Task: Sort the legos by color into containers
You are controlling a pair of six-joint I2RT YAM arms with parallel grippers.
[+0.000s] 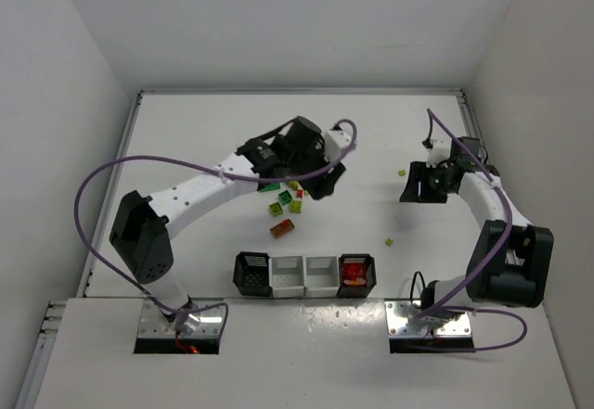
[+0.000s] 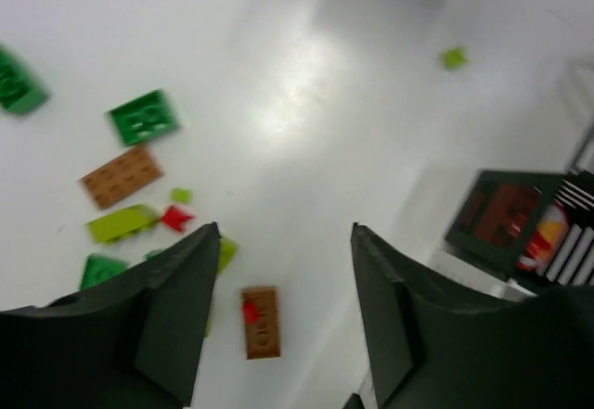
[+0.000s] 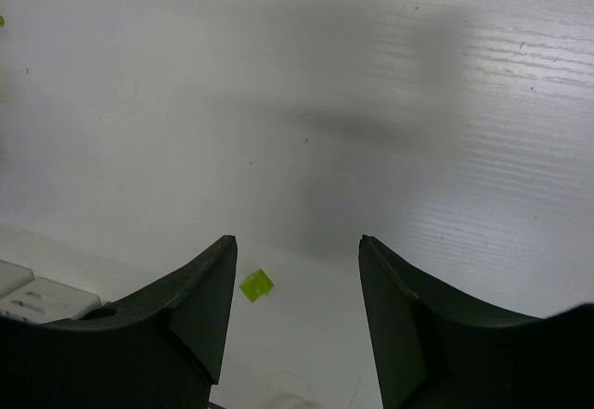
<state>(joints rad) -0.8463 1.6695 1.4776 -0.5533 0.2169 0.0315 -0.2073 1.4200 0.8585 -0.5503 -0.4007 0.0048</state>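
Left claw (image 2: 284, 235), jaws apart and empty, hangs above a brown lego (image 2: 261, 321); right claw (image 3: 297, 242), likewise apart, hovers over a yellow-green lego (image 3: 256, 285) beside one finger.

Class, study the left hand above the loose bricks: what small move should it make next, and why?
Probably lower the left hand onto the orange-brown brick and close. Its jaws stand open and empty, and that brick lies flat on the table between them in the wrist view.
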